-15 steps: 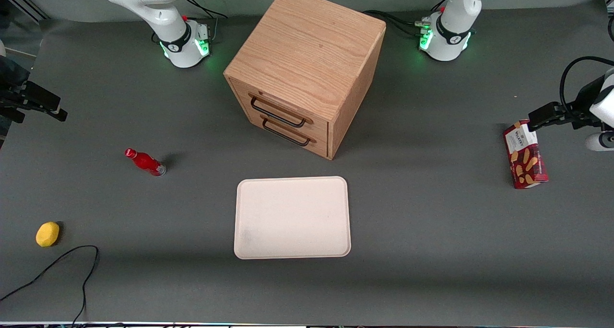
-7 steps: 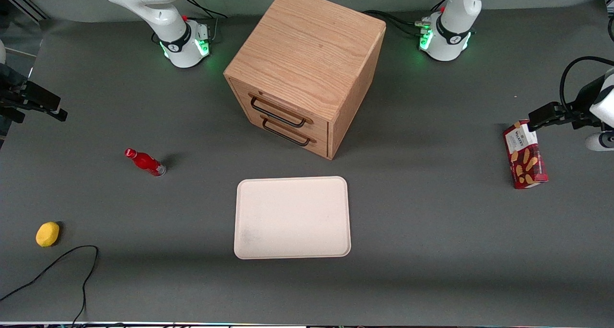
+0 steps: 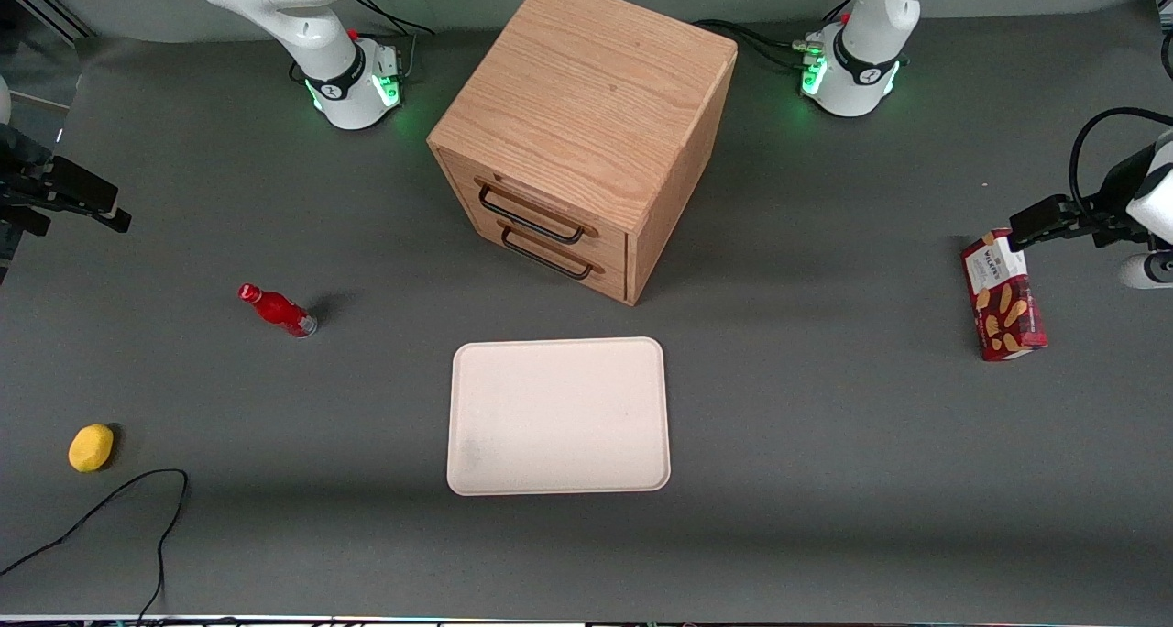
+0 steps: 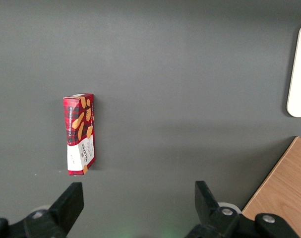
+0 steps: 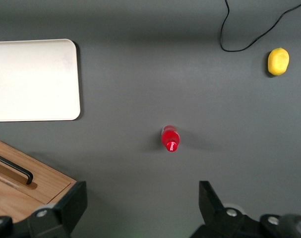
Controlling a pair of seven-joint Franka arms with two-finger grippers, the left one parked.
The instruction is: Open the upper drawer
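Note:
The wooden cabinet (image 3: 586,104) stands in the middle of the table, its two drawers facing the tray and the working arm's end. The upper drawer (image 3: 541,201) is closed, and its thin black wire handle (image 3: 530,214) sits just above the lower drawer's handle (image 3: 547,256). My gripper (image 3: 110,207) hovers above the table at the working arm's end, well apart from the cabinet. It is open, and its fingers (image 5: 73,198) stand wide with nothing between them. In the right wrist view, a corner of the cabinet (image 5: 46,183) with one black handle (image 5: 14,168) shows beside the gripper (image 5: 143,201).
A cream tray (image 3: 557,416) lies in front of the cabinet, nearer the camera. A red bottle (image 3: 277,311) and a yellow lemon (image 3: 91,447) lie toward the working arm's end, with a black cable (image 3: 119,508) near the lemon. A red biscuit box (image 3: 1003,297) sits at the parked arm's end.
My gripper has shifted only very slightly at the working arm's end. The drawers and the other objects have not moved.

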